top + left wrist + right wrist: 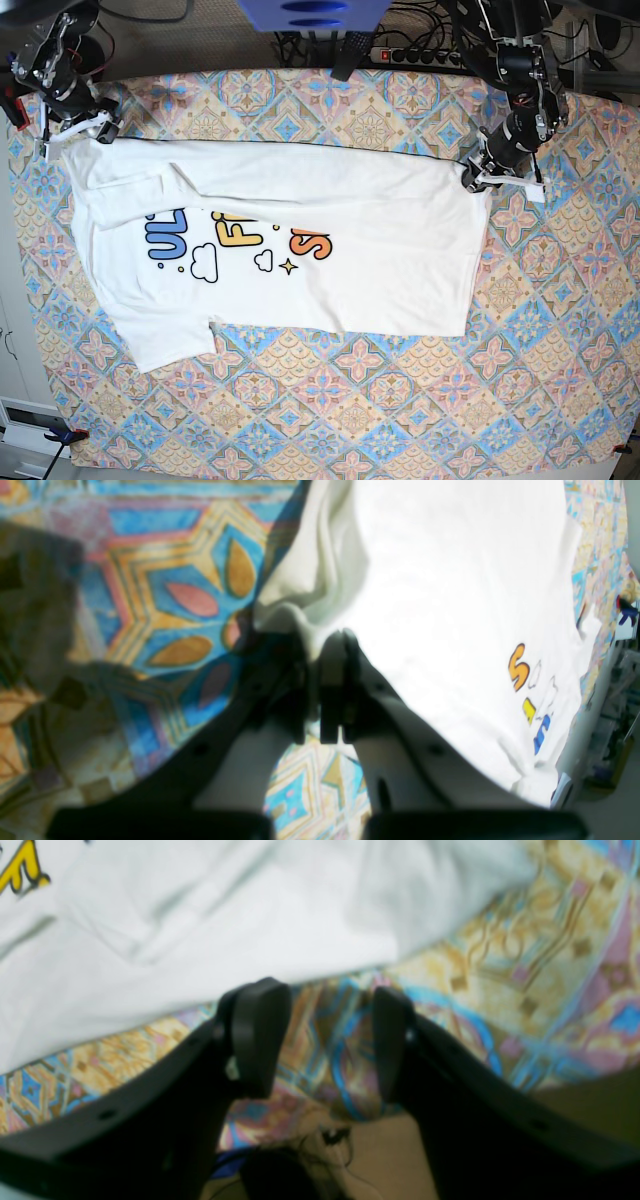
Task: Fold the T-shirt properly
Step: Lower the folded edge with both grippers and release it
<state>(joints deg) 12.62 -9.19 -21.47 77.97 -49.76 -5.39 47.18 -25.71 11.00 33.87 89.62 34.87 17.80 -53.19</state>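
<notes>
The white T-shirt (380, 250) lies spread across the patterned tablecloth (400, 410), print side up, with its far edge folded over. My left gripper (478, 178) is at the shirt's far right corner. In the left wrist view the gripper (325, 647) is shut on a bunched edge of the T-shirt (440, 580). My right gripper (78, 128) is at the shirt's far left corner. In the right wrist view it (325, 1037) is open and empty over the cloth, just beside the T-shirt's edge (200, 915).
A power strip (415, 57) and cables lie behind the table's far edge. A blue object (310, 12) stands at the top centre. A clamp (62, 435) grips the tablecloth at the near left corner.
</notes>
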